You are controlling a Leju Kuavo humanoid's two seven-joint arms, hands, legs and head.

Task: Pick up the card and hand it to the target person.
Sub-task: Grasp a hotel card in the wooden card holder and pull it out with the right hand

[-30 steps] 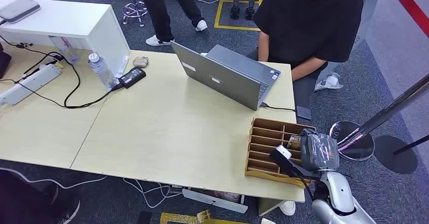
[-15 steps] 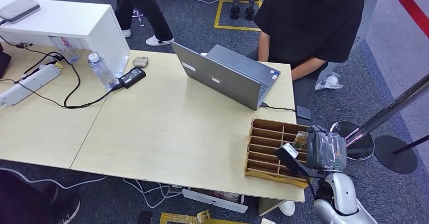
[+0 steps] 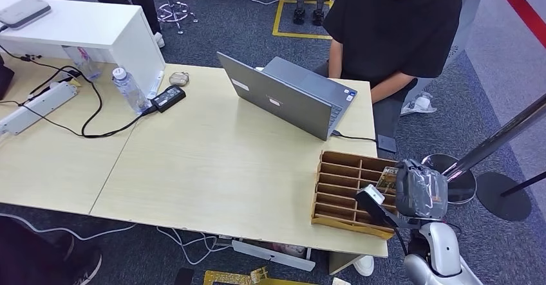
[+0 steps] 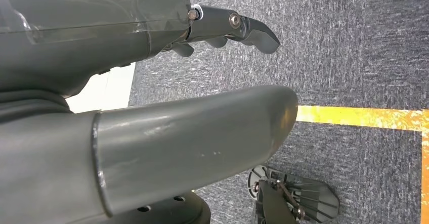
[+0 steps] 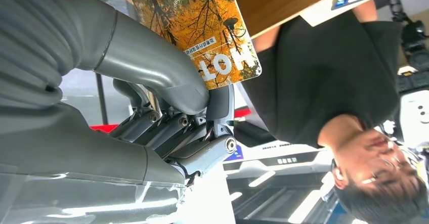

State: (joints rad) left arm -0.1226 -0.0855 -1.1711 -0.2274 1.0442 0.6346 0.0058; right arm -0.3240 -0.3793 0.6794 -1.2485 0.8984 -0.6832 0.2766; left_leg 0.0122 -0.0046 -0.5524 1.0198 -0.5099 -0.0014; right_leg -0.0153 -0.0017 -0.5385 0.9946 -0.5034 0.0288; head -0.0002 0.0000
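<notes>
- Card (image 5: 195, 29) pinched between the thick thumb and dark fingers (image 5: 221, 105) of the right hand (image 3: 412, 198) — printed with autumn foliage and white lettering, lifted just above the wooden slotted organizer (image 3: 344, 192) at the table's near right corner.
- Held by one end, most of the printed face left free; judged a grip that leaves the far end open for a person to take.
- Seen from the head view as a small coloured sliver (image 3: 387, 180) beside the hand, over the organizer's right-hand slots; whether fully clear of the dividers cannot be told.
- Left hand (image 4: 152, 97) hanging over grey carpet with a yellow floor stripe (image 4: 361, 118) — fingers slightly curled and apart from the thumb, nothing between them.
- Person in a black T-shirt (image 3: 393, 31) seated at the table's far side behind an open grey laptop (image 3: 290, 98); presumably the target, being nearest to the raised card.
- Laptop, with its cable trailing over the table's right edge, lying between organizer and person — judged the main obstacle to a straight reach; a route over the right side of the light wooden table (image 3: 212, 169) looks freer.
- Chrome stanchion pole and round base (image 3: 451, 175) standing just beside the right arm, limiting outward swing.
- Further left, well apart: water bottle (image 3: 129, 90), black power adapter (image 3: 169, 97), white power strip (image 3: 35, 108) with black cables, white cabinet (image 3: 96, 31).
</notes>
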